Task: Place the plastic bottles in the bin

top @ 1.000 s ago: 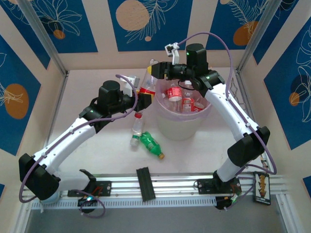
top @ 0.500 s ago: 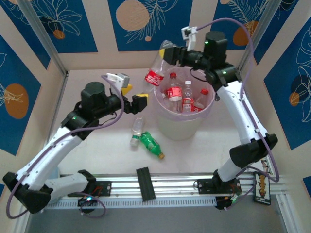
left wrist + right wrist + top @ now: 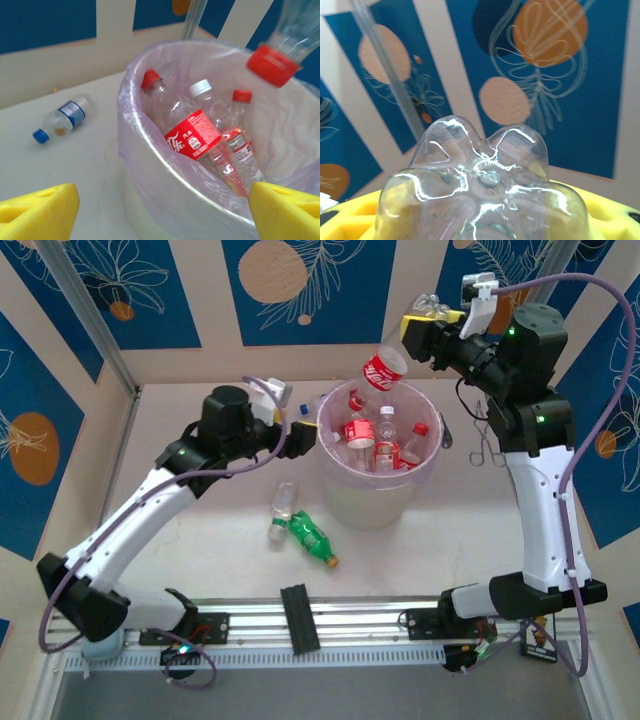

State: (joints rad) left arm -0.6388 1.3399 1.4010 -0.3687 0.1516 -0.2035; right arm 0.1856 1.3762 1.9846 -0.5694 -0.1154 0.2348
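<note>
Right gripper [image 3: 428,325]: raised at the far right, jaws closed on the base of the held bottle [image 3: 385,367], which is clear with a red label, tilted cap-down above the far rim of the bin [image 3: 370,505]; moulded base [image 3: 485,175] wedged between the yellow fingers. Left gripper [image 3: 300,433]: raised beside the bin's left rim, jaws wide apart, nothing between the yellow fingertips [image 3: 40,210]. Bottles inside [image 3: 200,135]: several, clear, red and white caps, leaning on the lilac bag. Not yet binned, on the table [image 3: 200,540]: clear bottle [image 3: 283,502] touching the green bottle [image 3: 308,535] in front of the bin, and a blue-capped bottle [image 3: 62,119] beyond its left side. Hazards, by judgement: release from such height, with a likely bounce off the packed bottles or the rim and out onto the table; hold on the rounded base alone, hence possible early slip or swing; open left fingers so near the liner, with risk of snagging the bag or nudging the bin. Markings: red label inside the bin with a white swoosh emblem and white Chinese characters, too small to read with confidence; same red style on the held bottle, unreadable; blue band on the far bottle, no legible text.
</note>
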